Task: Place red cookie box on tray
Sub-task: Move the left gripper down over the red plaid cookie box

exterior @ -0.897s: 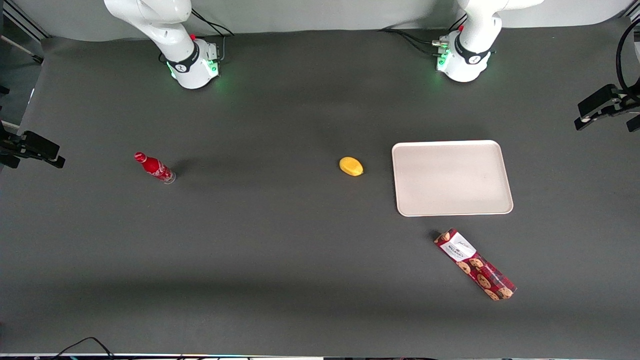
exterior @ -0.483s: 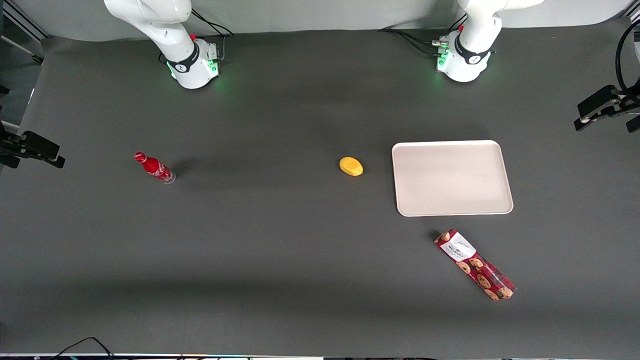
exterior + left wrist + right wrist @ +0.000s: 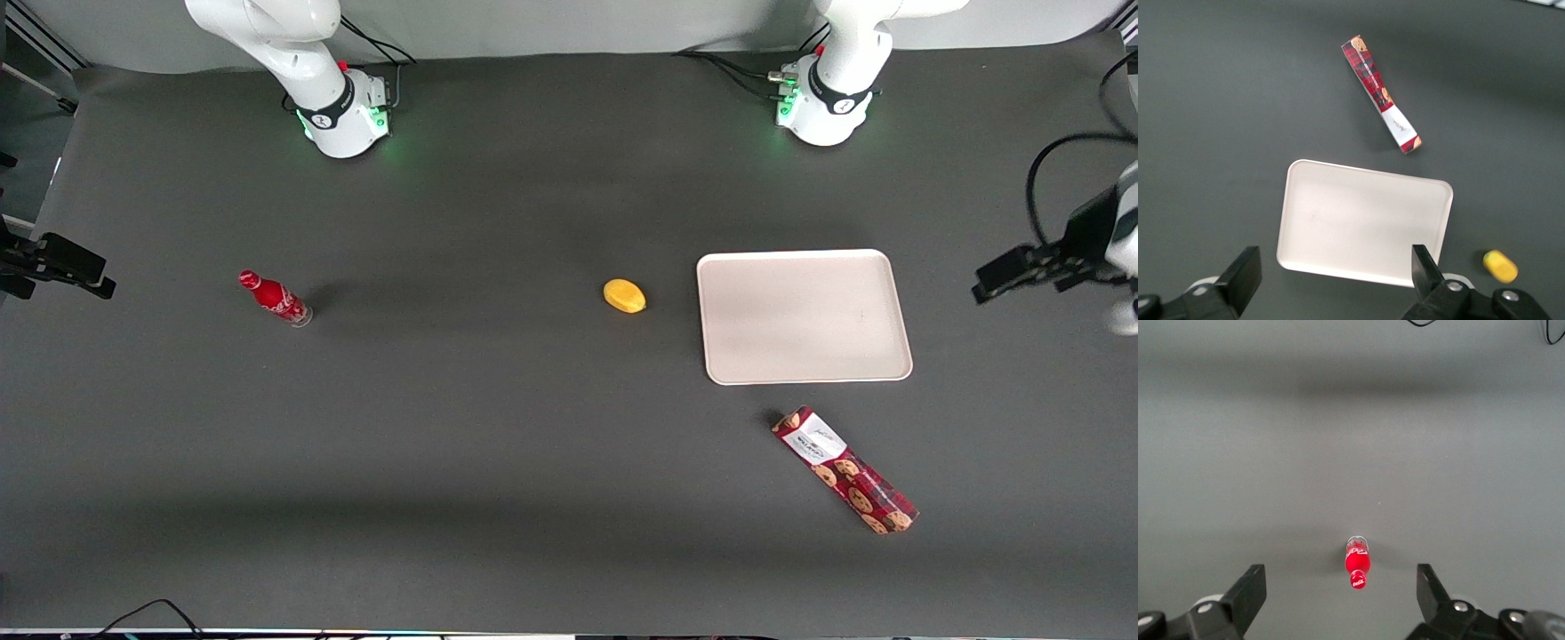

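The red cookie box [image 3: 845, 470] lies flat on the dark table, nearer the front camera than the tray, white label end toward the tray. It also shows in the left wrist view [image 3: 1381, 94]. The cream-pink tray [image 3: 805, 316] holds nothing; it also shows in the left wrist view [image 3: 1365, 223]. The left arm's gripper [image 3: 1009, 274] hangs high above the table at the working arm's end, beside the tray and apart from the box. In the left wrist view the gripper [image 3: 1336, 277] is open and empty, over the tray's edge.
A small yellow fruit-like object [image 3: 624, 296] lies beside the tray toward the parked arm's end, also in the left wrist view [image 3: 1500, 266]. A small red bottle [image 3: 274, 298] stands toward the parked arm's end of the table.
The left arm's gripper has moved nearer the front camera and a little toward the tray. The box, tray, yellow object and bottle have not moved.
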You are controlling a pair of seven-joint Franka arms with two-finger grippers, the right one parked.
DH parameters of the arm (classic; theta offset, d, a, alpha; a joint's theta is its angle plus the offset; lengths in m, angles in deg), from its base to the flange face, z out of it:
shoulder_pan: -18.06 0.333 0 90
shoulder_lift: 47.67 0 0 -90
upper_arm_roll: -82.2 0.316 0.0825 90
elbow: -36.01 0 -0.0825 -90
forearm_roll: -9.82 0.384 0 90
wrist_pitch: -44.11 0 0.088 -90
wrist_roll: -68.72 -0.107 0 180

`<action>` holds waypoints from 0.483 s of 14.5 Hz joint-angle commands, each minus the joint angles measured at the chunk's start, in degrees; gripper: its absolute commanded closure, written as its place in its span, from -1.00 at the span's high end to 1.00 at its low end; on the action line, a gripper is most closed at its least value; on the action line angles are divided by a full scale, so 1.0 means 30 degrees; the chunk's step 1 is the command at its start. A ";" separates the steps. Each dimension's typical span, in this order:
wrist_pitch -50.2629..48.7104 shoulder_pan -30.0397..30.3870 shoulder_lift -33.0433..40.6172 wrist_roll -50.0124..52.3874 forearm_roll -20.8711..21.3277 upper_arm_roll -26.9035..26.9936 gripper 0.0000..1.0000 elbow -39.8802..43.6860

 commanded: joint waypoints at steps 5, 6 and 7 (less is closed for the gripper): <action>-0.0310 -0.0861 -0.7747 0.8736 0.0099 0.0852 1.00 0.6856; -0.0223 -0.1008 -0.8655 0.8740 -0.0047 0.1291 1.00 0.7354; 0.0155 -0.1010 -0.9390 0.8769 -0.0106 0.1324 1.00 0.7678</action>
